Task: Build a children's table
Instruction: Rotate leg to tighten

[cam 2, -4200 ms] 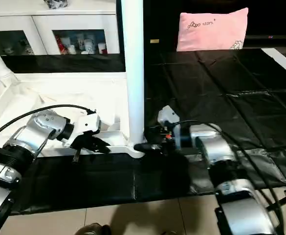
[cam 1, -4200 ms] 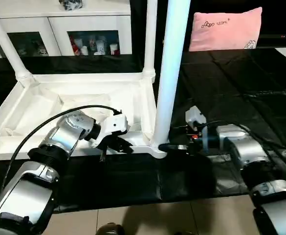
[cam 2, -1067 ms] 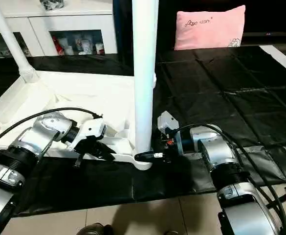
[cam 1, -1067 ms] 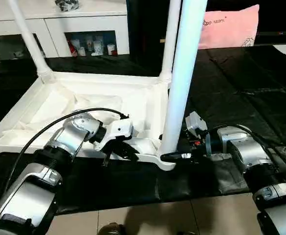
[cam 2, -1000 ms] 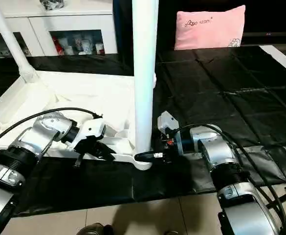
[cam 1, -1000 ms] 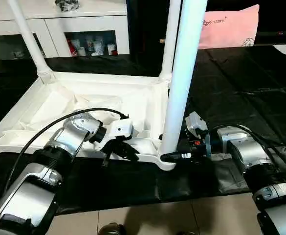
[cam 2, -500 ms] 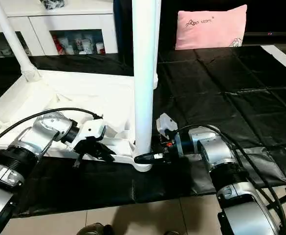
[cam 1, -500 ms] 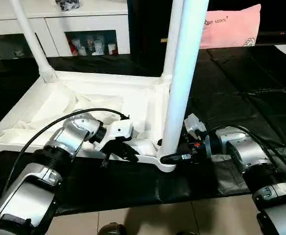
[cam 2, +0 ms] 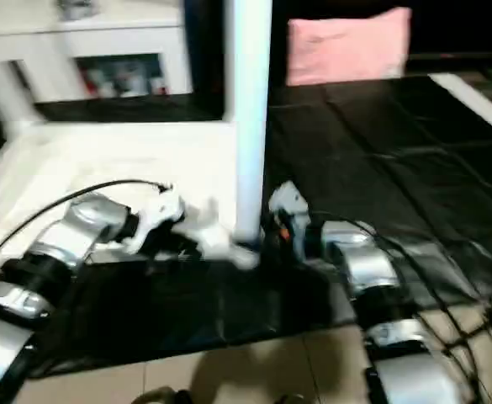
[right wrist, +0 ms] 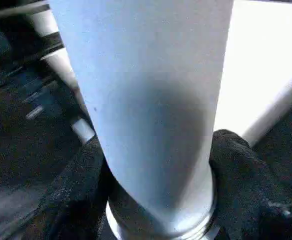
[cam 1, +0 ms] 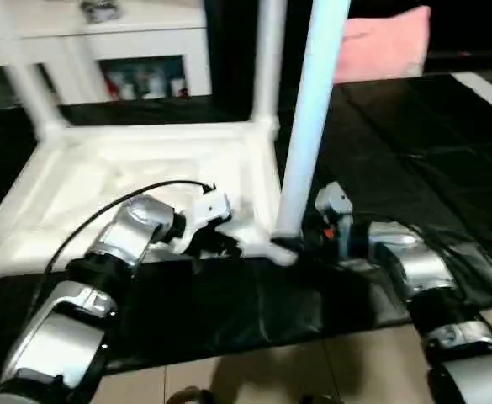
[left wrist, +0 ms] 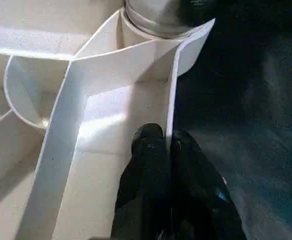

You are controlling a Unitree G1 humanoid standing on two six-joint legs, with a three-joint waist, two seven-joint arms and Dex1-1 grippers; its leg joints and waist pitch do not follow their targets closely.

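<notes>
Left of centre, my left gripper [left wrist: 168, 150] pinches the upturned tabletop's [cam 1: 136, 160] thin rim. At centre, my right gripper [right wrist: 158, 165] clasps the near leg [cam 1: 309, 126] at its socket (the last one, I judge). Next: twist and press it home.

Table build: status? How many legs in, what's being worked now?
Done: the tabletop lies upside down with three legs standing in corner sockets: far left leg, far right leg, near right leg.
In hand: the right gripper clasps the near right leg's base; the left gripper pinches the tabletop's rim beside that socket.
Left: the near-left corner is out of frame, so I can't confirm a fourth leg; flipping upright.
</notes>
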